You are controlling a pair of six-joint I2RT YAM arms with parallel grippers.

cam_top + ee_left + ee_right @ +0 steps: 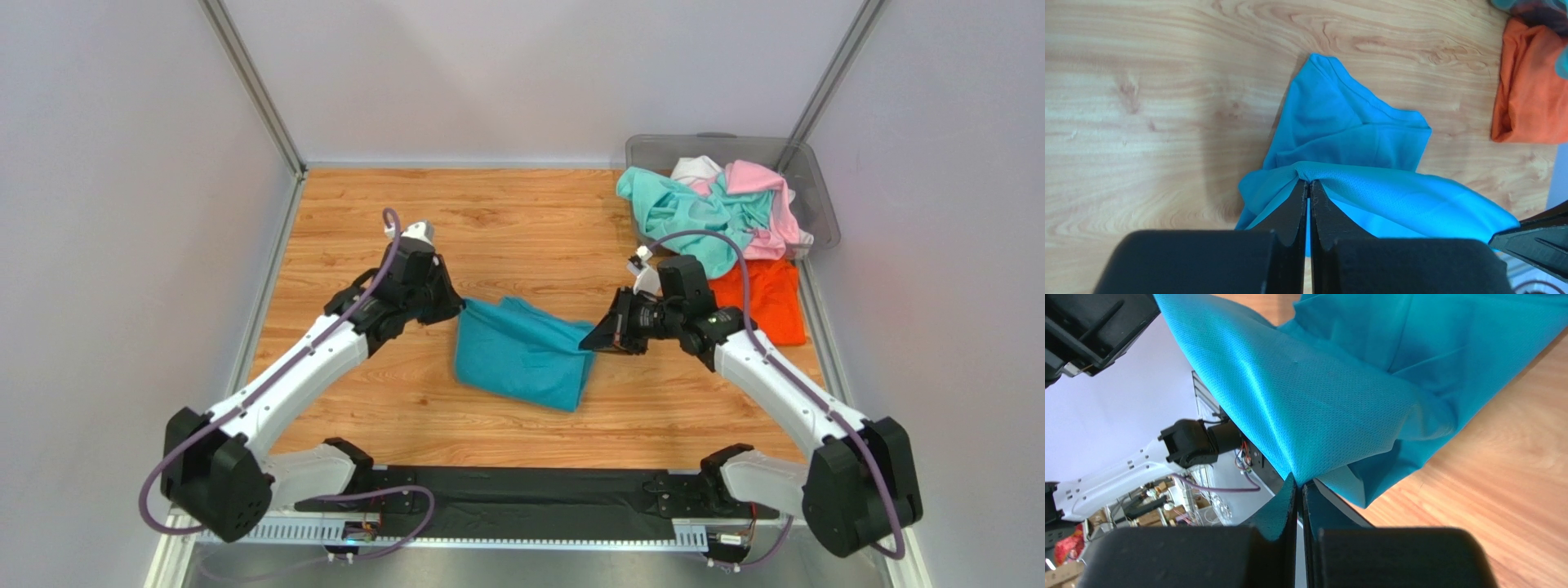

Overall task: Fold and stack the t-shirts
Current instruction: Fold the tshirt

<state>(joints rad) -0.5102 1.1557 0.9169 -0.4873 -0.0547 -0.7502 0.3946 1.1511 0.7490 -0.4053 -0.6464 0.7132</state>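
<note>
Closed on cloth: left pincer (1309, 182) pinches one edge of the teal-blue soft cloth t-shirt (521, 355), right pincer (1299, 479) the opposite edge. Shirt hangs between them mid wooden surface (528, 233), lower folds resting on it; orange cloth t-shirt (767, 300) lies well right.

The teal shirt (521, 353) is a plain bright blue-green with a fine mesh weave. At the far right lie a plain orange shirt (761, 298), a mint shirt (681, 211), a pink shirt (767, 202) and a white shirt (696, 168). The bin (819, 184) is smoky grey and see-through. The table (515, 221) is light wood grain. The left arm (294, 368) and right arm (773, 380) are white with black joints.
</note>
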